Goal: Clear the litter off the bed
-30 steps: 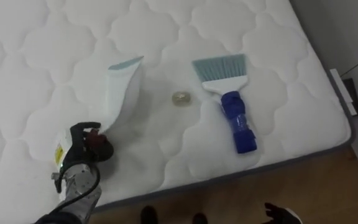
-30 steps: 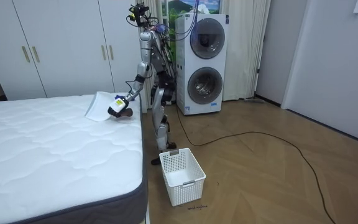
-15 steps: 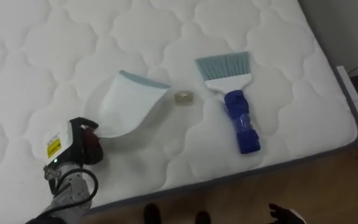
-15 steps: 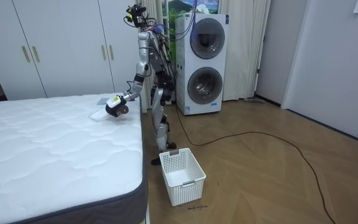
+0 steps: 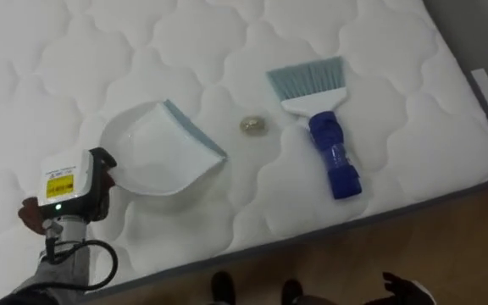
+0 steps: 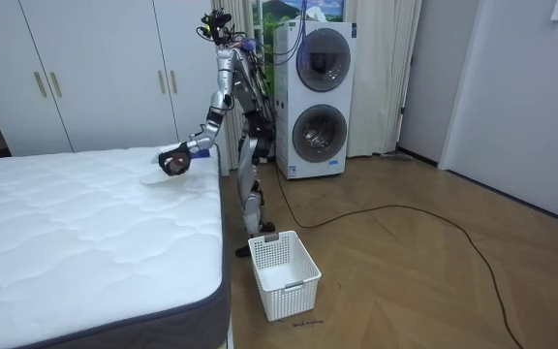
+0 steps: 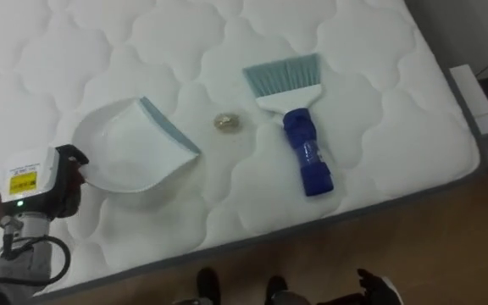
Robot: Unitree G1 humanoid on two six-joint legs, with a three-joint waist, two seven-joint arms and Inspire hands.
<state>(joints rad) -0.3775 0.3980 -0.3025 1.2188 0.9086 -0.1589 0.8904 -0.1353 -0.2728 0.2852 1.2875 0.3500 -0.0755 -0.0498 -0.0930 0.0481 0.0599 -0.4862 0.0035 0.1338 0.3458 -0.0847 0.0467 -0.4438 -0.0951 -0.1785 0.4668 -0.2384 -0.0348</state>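
The left hand [image 5: 70,191], fingers curled round the handle, has now lowered the dustpan [image 5: 155,157] flat on the bed [image 5: 379,51] (a moment ago it was tilted up), mouth facing the small scrap [image 5: 254,125] at its 2 o'clock, so sweeping can probably start.

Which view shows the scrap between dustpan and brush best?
Left eye view: the scrap lies unobstructed on the mattress. Right eye view shows it equally; the room view is too distant to make it out.
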